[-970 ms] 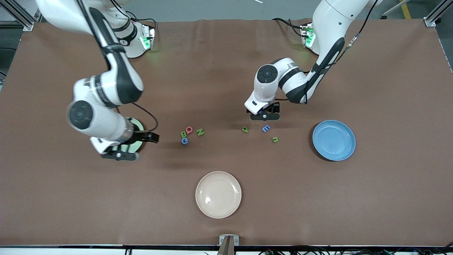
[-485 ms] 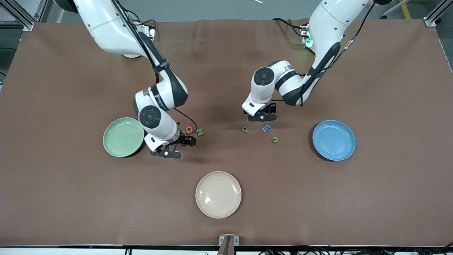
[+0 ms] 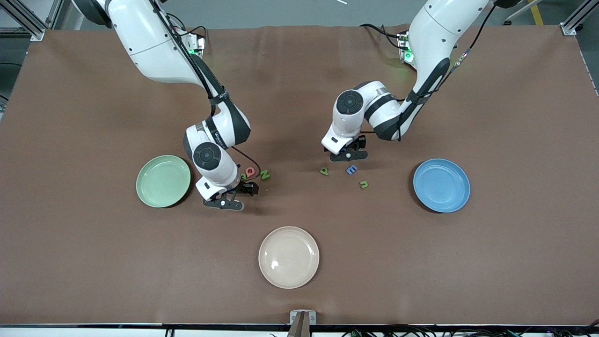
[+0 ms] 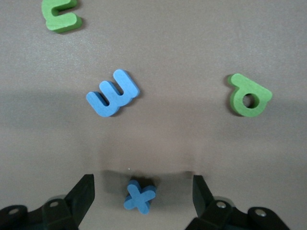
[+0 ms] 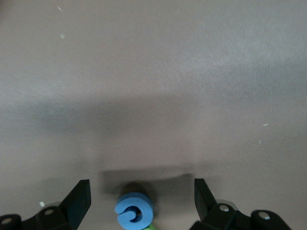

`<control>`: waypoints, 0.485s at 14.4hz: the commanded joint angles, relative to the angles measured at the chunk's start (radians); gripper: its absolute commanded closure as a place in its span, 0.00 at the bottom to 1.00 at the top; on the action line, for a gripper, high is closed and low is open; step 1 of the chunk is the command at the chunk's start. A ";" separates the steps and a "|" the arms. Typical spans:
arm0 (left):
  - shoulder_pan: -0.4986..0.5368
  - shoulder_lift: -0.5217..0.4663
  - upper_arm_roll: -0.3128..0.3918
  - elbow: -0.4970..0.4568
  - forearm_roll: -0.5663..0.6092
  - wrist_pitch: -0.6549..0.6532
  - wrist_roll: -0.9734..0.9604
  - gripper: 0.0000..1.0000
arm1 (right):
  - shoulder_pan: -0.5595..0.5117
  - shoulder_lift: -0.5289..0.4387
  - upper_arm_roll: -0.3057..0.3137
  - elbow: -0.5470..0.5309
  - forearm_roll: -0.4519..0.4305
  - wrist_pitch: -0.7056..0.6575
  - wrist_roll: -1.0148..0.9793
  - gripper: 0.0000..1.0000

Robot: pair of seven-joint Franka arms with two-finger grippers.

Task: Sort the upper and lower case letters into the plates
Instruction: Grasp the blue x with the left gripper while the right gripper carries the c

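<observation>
My left gripper (image 3: 349, 150) is open low over the table, with a blue x (image 4: 140, 196) lying between its fingers (image 4: 82, 194). A blue E (image 3: 351, 169), a green p (image 3: 324, 171) and a green u (image 3: 363, 184) lie nearer the front camera; the E (image 4: 112, 92) and p (image 4: 248, 95) also show in the left wrist view. My right gripper (image 3: 245, 188) is open over a blue e (image 5: 134, 211), which touches a green letter (image 5: 149, 227). A red Q (image 3: 251, 172) and a green N (image 3: 265, 175) lie beside it. The mint plate (image 3: 163, 181) and blue plate (image 3: 441, 185) hold nothing.
A cream-white plate (image 3: 288, 257) sits nearest the front camera at mid-table. The brown mat (image 3: 514, 117) is bare toward both ends. The mint plate is at the right arm's end and the blue plate at the left arm's end.
My right arm has swung from over the mint plate to the letter cluster, uncovering the plate and covering the blue e. My left gripper has barely shifted.
</observation>
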 commanded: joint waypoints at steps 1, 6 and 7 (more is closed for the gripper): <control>0.012 -0.003 -0.006 -0.012 0.024 0.011 -0.047 0.17 | 0.004 -0.019 0.000 -0.061 -0.018 0.036 0.026 0.09; 0.013 -0.002 -0.011 -0.020 0.018 0.011 -0.096 0.28 | 0.024 -0.027 0.003 -0.071 -0.017 0.025 0.048 0.16; 0.013 0.000 -0.011 -0.021 0.018 0.011 -0.099 0.28 | 0.025 -0.029 0.003 -0.071 -0.017 0.022 0.048 0.20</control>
